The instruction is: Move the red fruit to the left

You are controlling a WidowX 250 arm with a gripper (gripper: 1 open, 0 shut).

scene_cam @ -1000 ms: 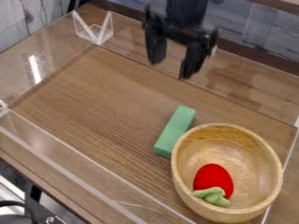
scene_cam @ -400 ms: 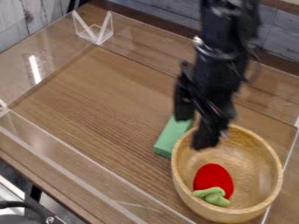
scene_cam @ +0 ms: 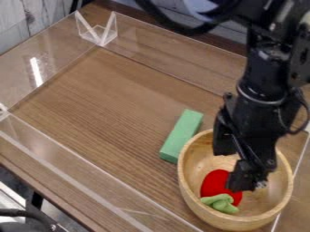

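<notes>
Gripper (scene_cam: pixel 244 163) pointing straight down over the wooden bowl (scene_cam: pixel 195 171), fingers spread wide and holding nothing, one finger near the bowl's rear rim, the other reaching lower toward the bowl's inside. Red fruit (scene_cam: pixel 218 184) lying inside that bowl, on the bottom toward the near side, with its light-green leafy cap toward the camera and its red body toward the far side, so long axis running roughly front to back in the picture. Seen from here, fruit just below and slightly left of the fingertips, partly hidden by the lower finger; touching or not, cannot tell. Probably a short drop still needed, with the fingers straddling the red body across its narrow width. Nothing else in the bowl. Green block (scene_cam: pixel 183 135) flat on the wooden tabletop (scene_cam: pixel 109 100), just outside the bowl's left rim, slanted. Open tabletop lying further left of bowl and block, likely where the fruit should end up. Low clear walls around the table's edges.
</notes>
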